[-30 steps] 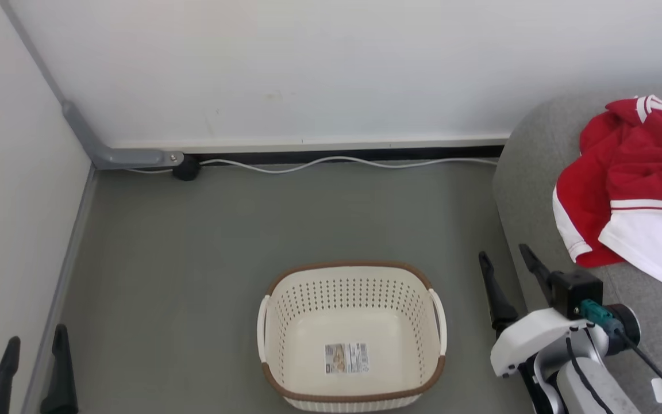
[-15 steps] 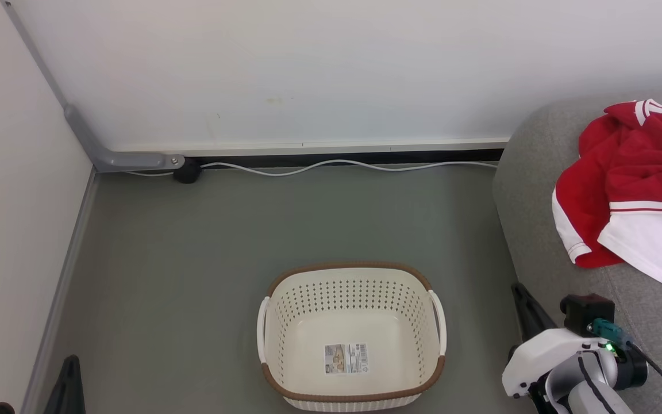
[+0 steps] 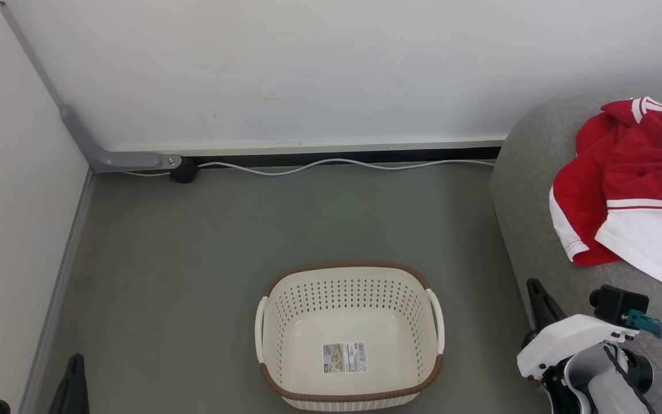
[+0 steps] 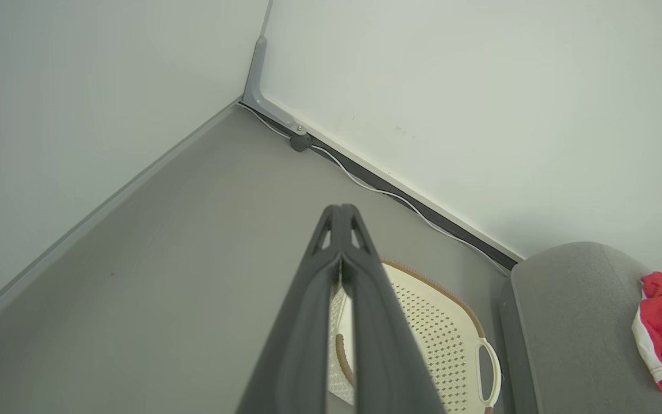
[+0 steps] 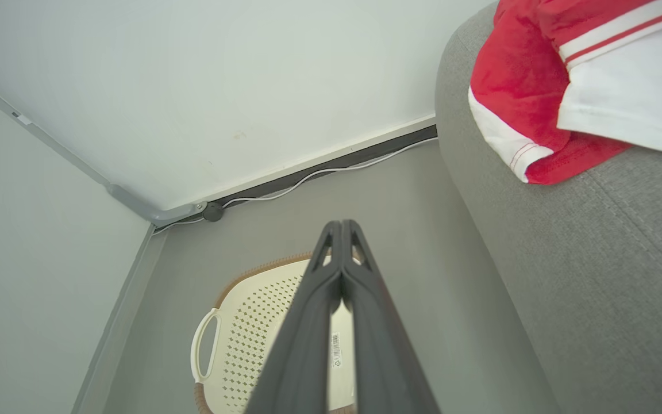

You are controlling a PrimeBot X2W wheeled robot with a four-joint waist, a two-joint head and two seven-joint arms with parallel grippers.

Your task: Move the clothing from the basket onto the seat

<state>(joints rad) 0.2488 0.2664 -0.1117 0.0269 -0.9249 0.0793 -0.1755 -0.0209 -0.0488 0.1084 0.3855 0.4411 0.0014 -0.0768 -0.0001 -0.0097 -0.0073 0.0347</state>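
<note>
With the cream-white perforated plastic basket (image 3: 348, 299) empty on the grey floor (image 3: 250, 230) and the red-and-white fabric clothing (image 3: 624, 172) lying on the grey upholstered sofa seat (image 3: 526, 201), the task looks finished; both arms' jaws are pressed together holding nothing, so only parking remains.

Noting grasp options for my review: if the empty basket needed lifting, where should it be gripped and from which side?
Likely the right handle of the basket, from above: the thin white loop stands off its side, leaving a gap for jaws.
</note>
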